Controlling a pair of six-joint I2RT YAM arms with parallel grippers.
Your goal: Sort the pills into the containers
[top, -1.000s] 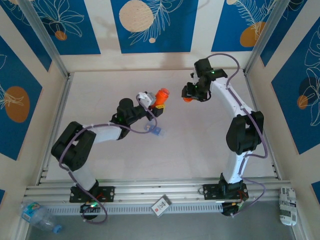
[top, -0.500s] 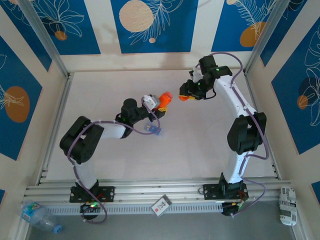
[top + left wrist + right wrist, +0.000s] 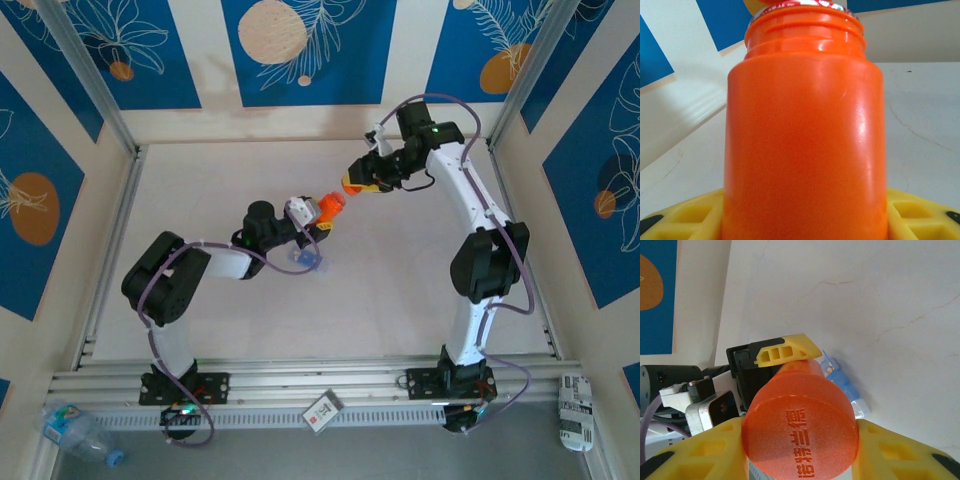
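Observation:
An orange pill bottle (image 3: 325, 207) hangs tilted above the table, and my left gripper (image 3: 318, 213) is shut on its body. In the left wrist view the bottle (image 3: 805, 140) stands between the yellow fingers (image 3: 685, 217), its threaded neck bare. My right gripper (image 3: 353, 186) is shut on the orange cap (image 3: 800, 435) and holds it just off the bottle's mouth. The containers, a translucent blue box (image 3: 306, 259), lie on the table under the bottle. In the right wrist view the blue box (image 3: 842, 382) has small pale pills (image 3: 829, 369) in one compartment.
Aluminium rails run along the table's near edge (image 3: 300, 385) and left side. Off the table lie a plastic water bottle (image 3: 75, 430), a small card box (image 3: 322, 410) and a crumpled packet (image 3: 575, 410). Bare tabletop lies to the left and front.
My right gripper has carried the cap left and toward the bottle's mouth. The left arm has shifted the bottle slightly nearer and tilted it toward the right gripper.

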